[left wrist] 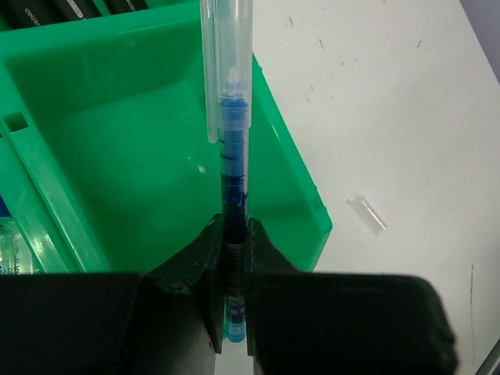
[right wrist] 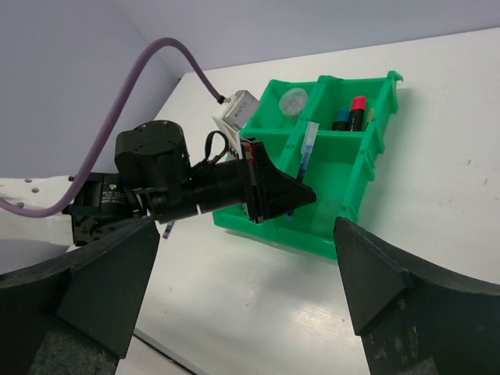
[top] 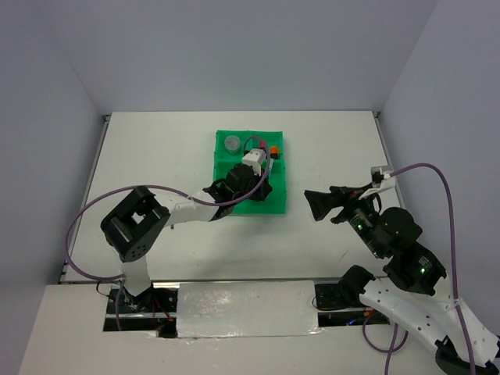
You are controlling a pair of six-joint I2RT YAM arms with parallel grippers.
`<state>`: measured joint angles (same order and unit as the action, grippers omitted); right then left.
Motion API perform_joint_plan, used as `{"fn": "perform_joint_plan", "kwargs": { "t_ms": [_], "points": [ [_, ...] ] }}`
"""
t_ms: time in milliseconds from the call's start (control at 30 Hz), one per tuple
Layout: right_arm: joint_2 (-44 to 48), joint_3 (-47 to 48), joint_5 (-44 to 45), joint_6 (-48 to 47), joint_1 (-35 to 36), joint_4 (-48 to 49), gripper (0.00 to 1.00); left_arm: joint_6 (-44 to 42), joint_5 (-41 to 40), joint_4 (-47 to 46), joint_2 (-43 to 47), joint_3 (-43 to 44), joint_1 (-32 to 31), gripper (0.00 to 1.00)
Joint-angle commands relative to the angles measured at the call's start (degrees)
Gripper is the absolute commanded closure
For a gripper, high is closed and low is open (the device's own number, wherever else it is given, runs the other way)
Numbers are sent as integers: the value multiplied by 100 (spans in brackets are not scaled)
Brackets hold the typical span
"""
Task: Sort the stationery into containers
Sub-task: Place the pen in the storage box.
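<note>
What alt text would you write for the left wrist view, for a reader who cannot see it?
The left gripper pinches a clear-capped blue pen over a compartment of the green tray. A small clear piece lies on the white table beside it.

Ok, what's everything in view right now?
Tray: one, bright green, four compartments, mid-table.
Pen: one, blue with clear cap, over a bare tray compartment.
Markers: at least two, black, red and blue caps, far-right compartment.
Disc: one, grey, far-left compartment.
Clear piece: one, transparent, on the table beside the tray.
Table: one, white.
Left pincer: one, black, shut on the pen.
Right pincer: one, black, open, right of the tray.
</note>
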<state>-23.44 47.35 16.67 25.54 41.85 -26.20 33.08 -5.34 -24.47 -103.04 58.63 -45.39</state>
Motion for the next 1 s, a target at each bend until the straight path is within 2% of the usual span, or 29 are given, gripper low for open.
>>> {"fn": "perform_joint_plan", "kwargs": {
  "t_ms": [0,100,133,300,333,500,667,733,833,867,900,967],
  "points": [
    [59,2,-189,-172,-10,-18,0,-65,-81,-374,-145,263,47,80],
    [50,-59,-234,-172,-18,-8,0,-30,-72,-436,-216,228,74,67],
    [50,-86,-225,-172,-18,-17,0,-21,-63,-453,-242,210,74,59],
    [24,-112,-295,-190,-18,18,0,67,-98,-611,-207,52,74,41],
    [24,-112,-304,-198,-18,9,0,84,-168,-577,-181,35,82,33],
    [-29,-130,-322,-242,-18,35,0,198,-81,-735,91,-106,83,31],
    [-195,-156,-252,-304,-19,106,0,287,-72,-569,916,-142,74,29],
    [-397,-200,-208,-330,-36,123,0,252,-300,-253,1354,-37,56,26],
    [-854,-270,-286,-322,-238,80,0,164,-923,993,1971,245,56,16],
    [-1125,-279,-409,-313,-299,62,0,164,-1151,1658,2173,271,56,12],
    [-1275,-305,-479,-330,-404,53,0,155,-1588,1943,2610,237,56,1],
    [-1539,-306,-515,-304,-746,-60,0,225,-2126,2549,3069,149,56,1]
  ]
}}
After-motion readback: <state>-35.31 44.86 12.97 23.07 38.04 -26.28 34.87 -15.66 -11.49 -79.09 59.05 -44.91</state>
